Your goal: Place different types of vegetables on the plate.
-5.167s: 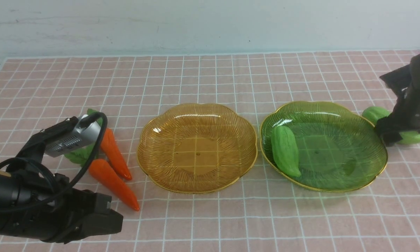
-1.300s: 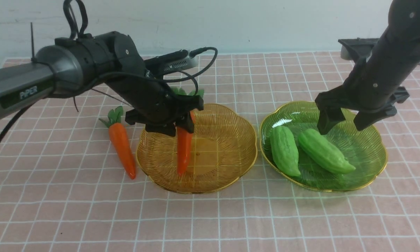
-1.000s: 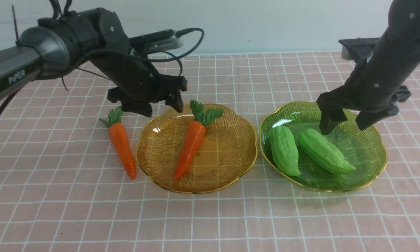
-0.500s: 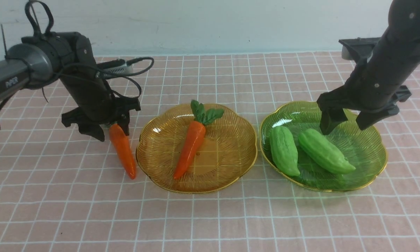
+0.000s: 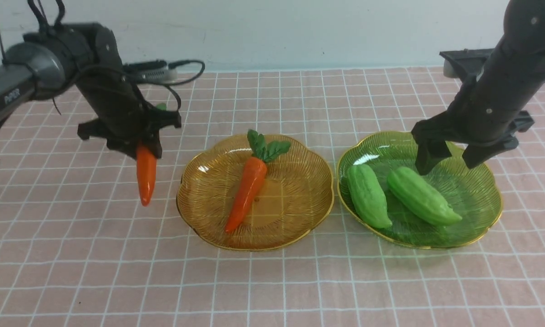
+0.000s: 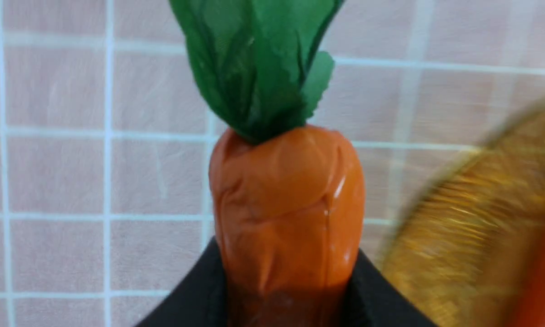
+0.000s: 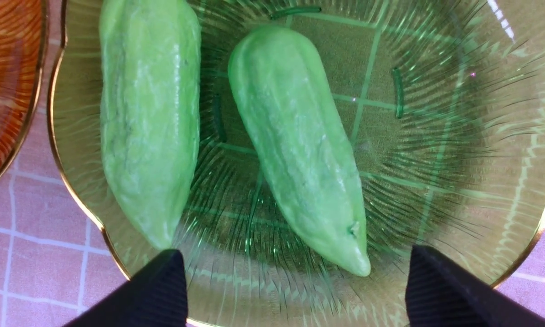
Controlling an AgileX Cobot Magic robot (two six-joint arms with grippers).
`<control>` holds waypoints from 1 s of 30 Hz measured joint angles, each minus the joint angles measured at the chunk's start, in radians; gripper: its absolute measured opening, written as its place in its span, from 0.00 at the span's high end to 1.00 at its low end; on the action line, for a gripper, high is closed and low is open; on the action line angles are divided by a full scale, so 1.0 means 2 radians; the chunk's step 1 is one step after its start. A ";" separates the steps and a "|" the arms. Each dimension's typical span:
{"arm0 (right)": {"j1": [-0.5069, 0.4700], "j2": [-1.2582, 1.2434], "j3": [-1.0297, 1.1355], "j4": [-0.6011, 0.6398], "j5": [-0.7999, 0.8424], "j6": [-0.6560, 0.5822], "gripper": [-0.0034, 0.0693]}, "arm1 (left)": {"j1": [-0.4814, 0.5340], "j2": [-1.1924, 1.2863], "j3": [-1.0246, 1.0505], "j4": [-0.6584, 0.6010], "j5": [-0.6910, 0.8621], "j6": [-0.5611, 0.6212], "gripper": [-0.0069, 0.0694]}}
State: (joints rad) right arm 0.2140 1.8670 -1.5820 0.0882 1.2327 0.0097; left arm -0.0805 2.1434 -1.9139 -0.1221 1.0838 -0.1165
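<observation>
Pink checked cloth covers the tabletop (image 5: 272,281), and a pale wall (image 5: 299,27) closes the scene behind it. We see the left pincer (image 5: 138,147) raised off the cloth and clamped narrowly on the held carrot (image 5: 146,175) near its top. The orange body hangs point-down below the jaws, clear of the tabletop. In the left wrist view two black fingers (image 6: 186,304) press either side of that body, and the dark green leaves stand out beyond them. A black cable (image 5: 188,68) loops behind this pincer, toward the wall.

Lower than the left pincer, on its side toward the other arm, lies the amber plate (image 5: 299,181). Its rim is beside the hanging tip, not under it. The second carrot (image 5: 247,190) rests slantwise across the middle of that plate, leaves toward the wall.

The right pincer (image 5: 448,163) hovers with its jaws spread wide and nothing between them, above the green plate (image 5: 477,204). Just below it lies the first gourd (image 5: 422,195), untouched, its pointed end toward the robot. The second gourd (image 5: 367,195) lies on the same plate, beside the first on the side toward the left pincer, with a narrow gap between them. We see the two plates rim to rim between the pincers, nearly touching.
</observation>
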 joint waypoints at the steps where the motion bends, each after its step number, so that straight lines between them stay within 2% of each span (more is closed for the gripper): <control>1: 0.000 0.000 0.000 0.000 0.000 0.000 0.14 | -0.005 -0.006 -0.015 -0.008 0.016 0.024 0.63; 4: 0.000 0.000 0.000 0.004 0.000 0.000 0.17 | -0.033 -0.007 -0.029 -0.031 0.024 0.073 0.63; 7: 0.000 -0.004 0.000 0.025 0.000 -0.005 0.28 | -0.073 0.019 -0.030 -0.037 0.018 0.094 0.62; 8: 0.000 -0.008 0.001 0.035 0.000 -0.009 0.34 | -0.083 0.027 -0.030 -0.036 0.018 0.096 0.61; 12: 0.000 -0.067 0.025 0.058 0.000 -0.020 0.69 | -0.103 0.039 -0.030 -0.030 0.014 0.099 0.54; 15: 0.000 -0.141 0.068 0.059 0.000 -0.021 0.89 | -0.112 0.046 -0.030 -0.027 0.010 0.099 0.46; 16: 0.000 -0.168 0.084 0.056 0.001 -0.021 0.92 | -0.114 0.048 -0.030 -0.026 0.007 0.099 0.43; 19: 0.000 -0.262 0.137 0.038 0.002 -0.021 0.97 | -0.114 0.048 -0.030 -0.023 0.006 0.099 0.38; 23: 0.000 -0.408 0.232 0.012 0.001 -0.021 0.97 | -0.114 0.048 -0.034 -0.023 0.011 0.099 0.37; 26: 0.000 -0.481 0.279 0.003 -0.028 -0.021 0.97 | -0.114 0.048 -0.043 -0.023 0.019 0.099 0.37; 28: 0.000 -0.559 0.332 -0.001 -0.085 -0.021 0.97 | -0.114 0.048 -0.053 -0.023 0.025 0.099 0.37; 30: 0.000 -0.668 0.417 0.003 -0.201 -0.022 0.97 | -0.114 0.048 -0.063 -0.023 0.030 0.099 0.37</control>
State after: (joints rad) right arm 0.2140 0.5305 -0.7478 0.0934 0.8317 -0.0344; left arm -0.3088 2.2396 -2.0399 -0.1674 1.1445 0.0822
